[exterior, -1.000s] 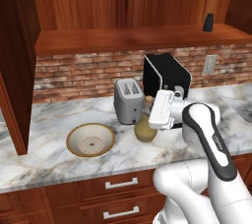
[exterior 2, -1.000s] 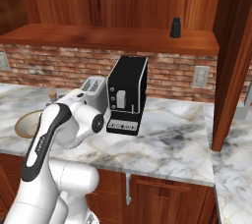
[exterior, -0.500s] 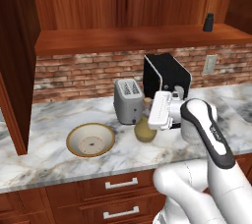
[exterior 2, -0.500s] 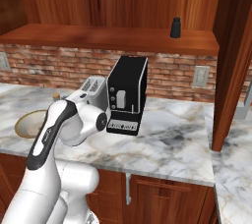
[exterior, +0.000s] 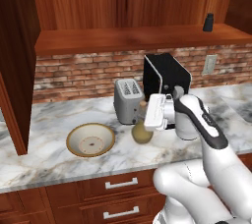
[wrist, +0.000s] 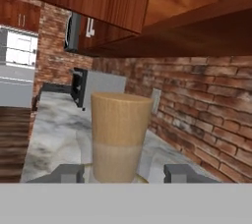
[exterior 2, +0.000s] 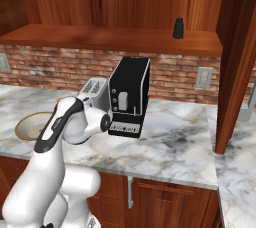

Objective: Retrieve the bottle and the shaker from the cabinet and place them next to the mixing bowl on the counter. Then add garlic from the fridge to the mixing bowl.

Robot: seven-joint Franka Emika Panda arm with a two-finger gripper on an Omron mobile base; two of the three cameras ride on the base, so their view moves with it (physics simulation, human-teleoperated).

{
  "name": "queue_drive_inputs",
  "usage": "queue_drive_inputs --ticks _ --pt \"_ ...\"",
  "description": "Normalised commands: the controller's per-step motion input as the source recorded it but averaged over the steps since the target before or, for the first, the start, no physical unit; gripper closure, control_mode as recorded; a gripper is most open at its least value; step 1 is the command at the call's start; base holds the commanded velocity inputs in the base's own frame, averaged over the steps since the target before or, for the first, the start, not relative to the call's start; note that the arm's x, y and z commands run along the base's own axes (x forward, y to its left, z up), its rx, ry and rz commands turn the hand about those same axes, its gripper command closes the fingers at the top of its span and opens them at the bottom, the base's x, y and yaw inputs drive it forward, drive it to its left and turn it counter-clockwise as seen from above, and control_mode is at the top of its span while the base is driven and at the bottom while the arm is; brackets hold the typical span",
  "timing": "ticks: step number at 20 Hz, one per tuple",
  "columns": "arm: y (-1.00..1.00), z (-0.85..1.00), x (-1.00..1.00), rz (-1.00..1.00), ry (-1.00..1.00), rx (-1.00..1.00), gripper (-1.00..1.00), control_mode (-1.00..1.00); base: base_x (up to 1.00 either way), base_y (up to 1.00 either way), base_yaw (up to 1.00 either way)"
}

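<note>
Your gripper [wrist: 122,171] sits level with the neck of the bottle [exterior: 141,130], its two tips on either side of the neck just below the cork [wrist: 121,122]. The jaws look close to the glass on both sides, but you cannot tell whether they press it or stand just clear. The bottle stands upright on the counter [exterior: 59,166], its round base below the hand.

In the left base view, the toaster [exterior: 128,100] is just behind the bottle and hand, and the black box appliance [exterior: 165,74] stands behind your wrist. The bowl [exterior: 91,139] lies on the counter beyond the bottle from the hand, near it but apart.

The shaker [exterior: 208,22] is well above the hand, upright on the cabinet shelf [exterior: 128,39], toward its right end. In the right base view you see it [exterior 2: 178,27] above the black appliance.
</note>
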Motion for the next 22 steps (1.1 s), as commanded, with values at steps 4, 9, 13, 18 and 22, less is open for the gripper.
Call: queue_drive_inputs --ticks 4,9,13,18,22 --pt "0.13 -0.49 0.12 0.00 -0.02 0.00 1.00 -1.00 0.00 0.00 0.00" --pt "0.11 -0.46 0.10 0.00 -0.02 0.00 1.00 -1.00 0.00 0.00 0.00" --pt "0.09 -0.42 0.08 0.00 -0.02 0.00 1.00 -1.00 0.00 0.00 0.00" --pt "0.04 -0.41 0.05 0.00 -0.03 0.00 1.00 -1.00 0.00 0.00 0.00" --pt "0.00 -0.39 0.03 0.00 -0.03 0.00 1.00 -1.00 0.00 0.00 0.00"
